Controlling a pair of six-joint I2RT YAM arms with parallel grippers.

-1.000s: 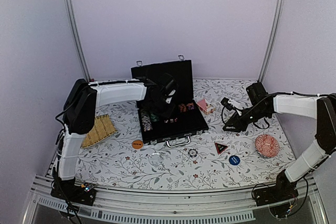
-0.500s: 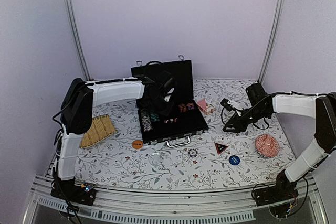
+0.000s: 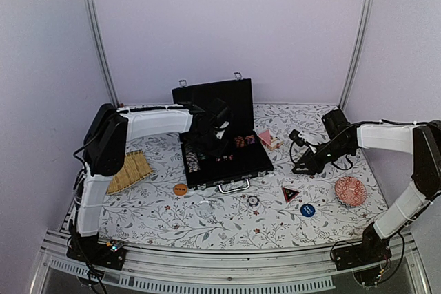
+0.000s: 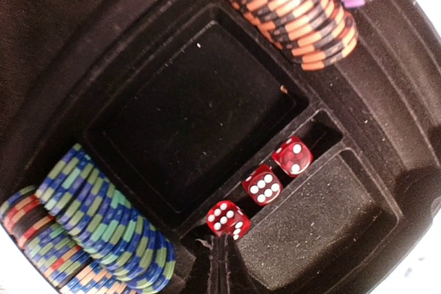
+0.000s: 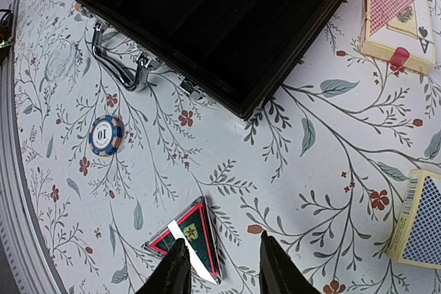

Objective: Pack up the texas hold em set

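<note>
Fingers: L gripper (image 4: 219, 249) together by red dice (image 4: 262, 185) (clear on L-wrist cam only); R gripper (image 5: 222, 249) apart.

An open black case (image 3: 234, 167) sits mid-tabletop (image 3: 227, 228), its lid upright at the far side. The left tool (image 3: 212, 146) reaches inside beside the chips (image 3: 192, 161). The right tool (image 3: 298, 168) hangs right of the case, just beyond a triangular marker (image 3: 290, 193) and a blue disc (image 3: 307, 210).

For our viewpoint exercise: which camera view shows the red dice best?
Left wrist: three red dice close-up in the case slot, pips countable. Top external shows red specks; right wrist clips them at its top edge.
</note>
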